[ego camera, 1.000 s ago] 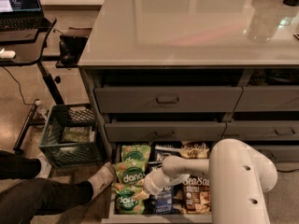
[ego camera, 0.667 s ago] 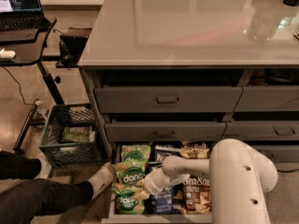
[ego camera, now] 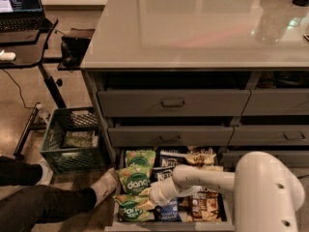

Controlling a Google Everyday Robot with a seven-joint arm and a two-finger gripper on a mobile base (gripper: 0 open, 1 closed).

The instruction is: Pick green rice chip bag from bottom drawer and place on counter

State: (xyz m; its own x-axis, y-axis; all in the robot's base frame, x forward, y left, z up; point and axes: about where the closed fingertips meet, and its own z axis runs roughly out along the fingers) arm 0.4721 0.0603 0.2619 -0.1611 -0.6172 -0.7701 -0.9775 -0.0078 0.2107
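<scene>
gripper (ego camera: 150, 195) down in bottom drawer (ego camera: 193, 224), at green rice chip bag (ego camera: 132, 181) by drawer's left edge; grip state: can't tell.

jaws hidden by the arm (ego camera: 207, 180) over the bottom drawer (ego camera: 193, 224)

white jaws at grn bag (ego camera: 132, 181), dk-grey drawer (ego camera: 169, 225)

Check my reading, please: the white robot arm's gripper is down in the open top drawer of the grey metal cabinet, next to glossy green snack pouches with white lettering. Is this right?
Not quite: the gripper is down in the open dark-grey metal bottom drawer, not the top one. The camera view shows it there, next to the glossy green snack pouches with white lettering.
</scene>
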